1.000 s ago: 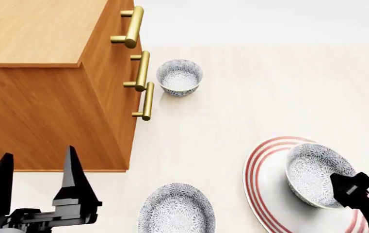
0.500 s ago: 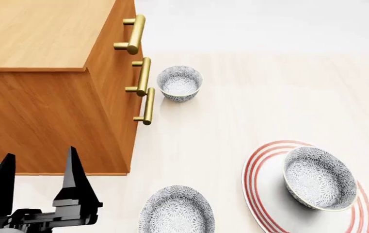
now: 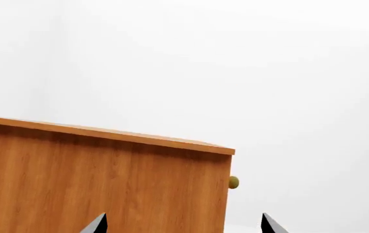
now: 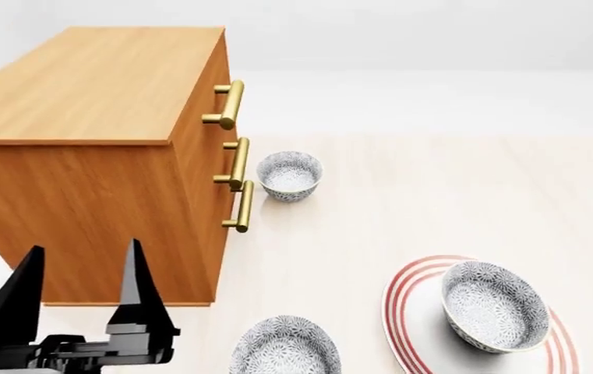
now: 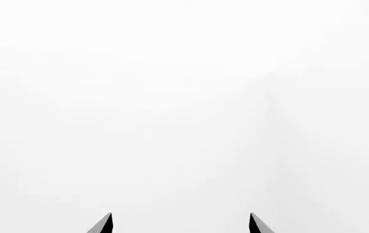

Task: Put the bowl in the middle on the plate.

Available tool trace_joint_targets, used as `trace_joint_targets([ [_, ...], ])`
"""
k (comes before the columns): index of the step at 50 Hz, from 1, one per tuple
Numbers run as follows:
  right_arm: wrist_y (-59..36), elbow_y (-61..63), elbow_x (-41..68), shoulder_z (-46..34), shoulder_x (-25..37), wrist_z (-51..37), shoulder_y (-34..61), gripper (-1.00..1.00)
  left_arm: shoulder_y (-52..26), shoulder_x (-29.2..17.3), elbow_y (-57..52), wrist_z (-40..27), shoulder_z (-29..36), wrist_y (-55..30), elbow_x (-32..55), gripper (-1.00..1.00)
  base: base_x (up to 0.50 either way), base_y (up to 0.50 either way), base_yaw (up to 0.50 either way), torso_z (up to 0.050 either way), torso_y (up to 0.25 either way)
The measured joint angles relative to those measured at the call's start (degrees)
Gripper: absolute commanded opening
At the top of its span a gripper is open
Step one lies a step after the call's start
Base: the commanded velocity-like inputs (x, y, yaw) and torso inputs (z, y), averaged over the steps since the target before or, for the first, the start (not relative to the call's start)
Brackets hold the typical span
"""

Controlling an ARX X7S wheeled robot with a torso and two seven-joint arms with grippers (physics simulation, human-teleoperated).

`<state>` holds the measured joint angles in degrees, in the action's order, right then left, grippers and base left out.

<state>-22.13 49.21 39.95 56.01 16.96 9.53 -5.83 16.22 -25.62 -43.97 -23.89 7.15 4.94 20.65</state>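
In the head view a speckled blue-grey bowl [image 4: 494,306] rests on the red-ringed white plate [image 4: 413,312] at the lower right. My left gripper [image 4: 80,269] stands open at the lower left, beside the wooden cabinet, holding nothing. The left wrist view shows only its two fingertips [image 3: 97,224] wide apart in front of the cabinet side. My right gripper [image 5: 180,223] is out of the head view; its wrist view shows two fingertips [image 5: 104,224] spread apart against blank white, with nothing between them.
A wooden cabinet [image 4: 99,148] with brass handles [image 4: 237,164] fills the left. A second speckled bowl [image 4: 290,175] sits by the handles, a third [image 4: 284,347] at the bottom edge. Pale table surface [image 4: 442,195] stretches right of the cabinet.
The right gripper has left the bowl on the plate and withdrawn out of the head view. The head view has tilted up, showing more of the cabinet top.
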Motion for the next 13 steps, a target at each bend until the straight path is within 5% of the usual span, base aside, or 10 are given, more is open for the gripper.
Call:
trace_joint_targets([
  [3,5.2,0.4,-1.8,0.1,-2.3,3.4,-0.8,1.0,-0.2,0.1,0.3,0.1,0.1,0.2,0.0,1.0,0.0,0.0,0.0,0.0,0.25],
  [13,21.1,4.4,0.8,4.6,-8.4,11.9,-6.1,1.0,-0.6,0.4,0.8,0.1,0.2,1.3,-0.5,1.0,0.0,0.0,0.0,0.0,0.0],
])
